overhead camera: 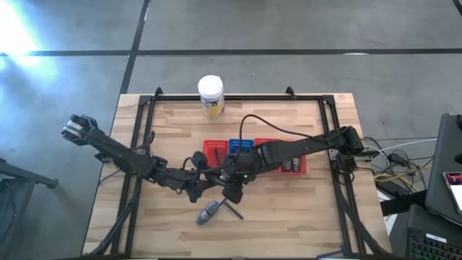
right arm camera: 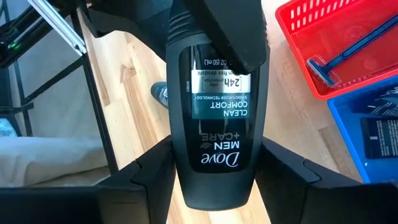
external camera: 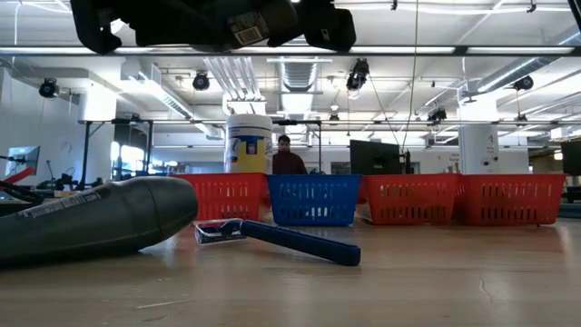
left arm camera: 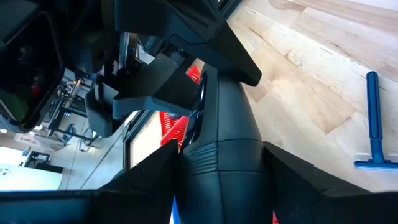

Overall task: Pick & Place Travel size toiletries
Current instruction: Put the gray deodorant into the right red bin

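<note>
A black Dove bottle [right arm camera: 214,124] hangs above the table between my two grippers; it also shows in the left wrist view [left arm camera: 217,143]. My left gripper [overhead camera: 196,189] and my right gripper [overhead camera: 232,189] meet near the table's middle, the left shut on one end of the bottle, the right letting go of the other. A grey oval bottle [overhead camera: 208,211] lies on its side on the table just nearer the front edge. A dark-handled razor [overhead camera: 232,210] lies flat beside it, and shows blue in the low view [external camera: 290,241]. My left gripper pinches one end of the black bottle [left arm camera: 219,168] between its two fingers, coming from the table's left along the bottle's length. The bottle is lifted clear of the table. My right gripper is letting go of the opposite end, the one by the Dove logo [right arm camera: 214,177], between its two fingers, the label face toward its camera. It comes from the table's right, along the bottle's length. The left gripper's finger [right arm camera: 239,37] lies over the far end.
A row of red and blue mesh baskets [overhead camera: 215,150] stands behind the grippers. One red basket [right arm camera: 348,68] holds a blue razor. A white jar with a yellow label [overhead camera: 211,95] stands at the far edge. A black frame [overhead camera: 137,144] runs round the table.
</note>
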Robot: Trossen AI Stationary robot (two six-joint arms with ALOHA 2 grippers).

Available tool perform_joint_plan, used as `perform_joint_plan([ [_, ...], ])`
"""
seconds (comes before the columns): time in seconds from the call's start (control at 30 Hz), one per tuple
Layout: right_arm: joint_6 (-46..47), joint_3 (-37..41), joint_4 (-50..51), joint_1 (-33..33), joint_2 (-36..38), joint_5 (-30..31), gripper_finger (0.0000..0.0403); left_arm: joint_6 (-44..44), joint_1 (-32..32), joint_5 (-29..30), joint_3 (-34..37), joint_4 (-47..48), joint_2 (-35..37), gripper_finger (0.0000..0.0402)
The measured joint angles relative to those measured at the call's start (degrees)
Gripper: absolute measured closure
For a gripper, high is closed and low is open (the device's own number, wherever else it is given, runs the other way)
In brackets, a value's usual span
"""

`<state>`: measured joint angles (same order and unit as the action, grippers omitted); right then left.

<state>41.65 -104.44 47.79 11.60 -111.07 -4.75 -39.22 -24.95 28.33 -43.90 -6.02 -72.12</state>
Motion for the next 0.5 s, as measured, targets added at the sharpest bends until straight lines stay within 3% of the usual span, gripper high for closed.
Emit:
perform_joint_plan([
  [0.23,2.1,0.0,2.6,0.4,0.6,1.4,0.016,1.4,0.4,0.0,0.1,1.0,0.0,0.0197],
  [0.5,6.3,0.0,11.0,3.3,4.4,13.2,0.0096,7.1,0.6,3.1,0.1,1.7,0.4,0.0197],
])
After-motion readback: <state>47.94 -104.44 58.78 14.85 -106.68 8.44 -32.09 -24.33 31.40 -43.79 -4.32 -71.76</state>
